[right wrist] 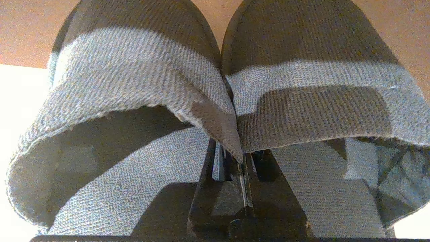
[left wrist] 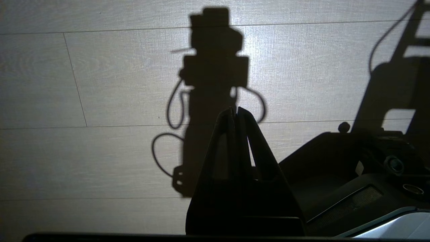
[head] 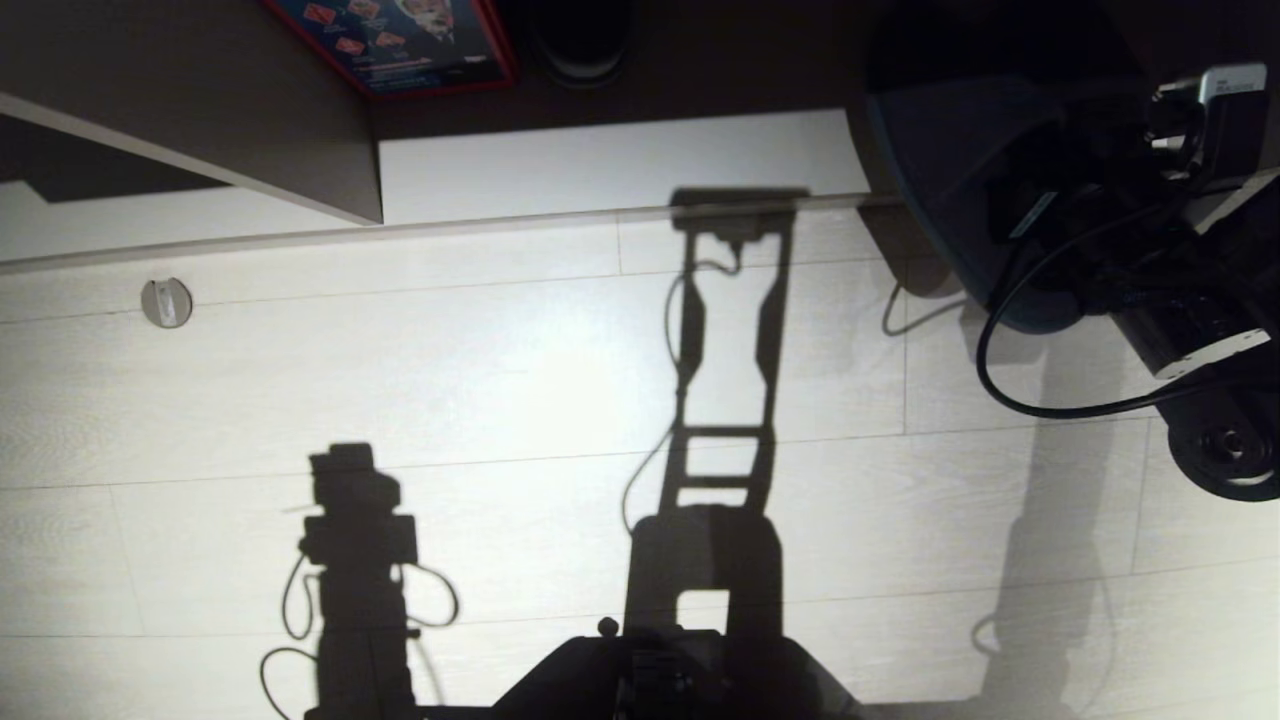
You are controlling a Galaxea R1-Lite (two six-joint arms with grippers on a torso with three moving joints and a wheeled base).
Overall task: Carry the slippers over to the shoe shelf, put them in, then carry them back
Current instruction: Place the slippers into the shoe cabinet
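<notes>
— Right gripper (right wrist: 240, 161) is pinching the inner edges of both grey-blue woven fabric slippers (right wrist: 215, 87), side by side, toes pointing away.

— Shelved yet?

— Not that I can see; they hang over a brownish surface (hard to say which). Shelving and bringing back look undone.

— Anything nearby?

— Pale plank floor (head: 450, 380), a red-edged printed box (head: 400, 40). Left gripper (left wrist: 235, 111) hangs pressed together, idle.

slippers (right wrist: 215, 101) side by side – touching | right gripper (right wrist: 240, 158) between them
</notes>
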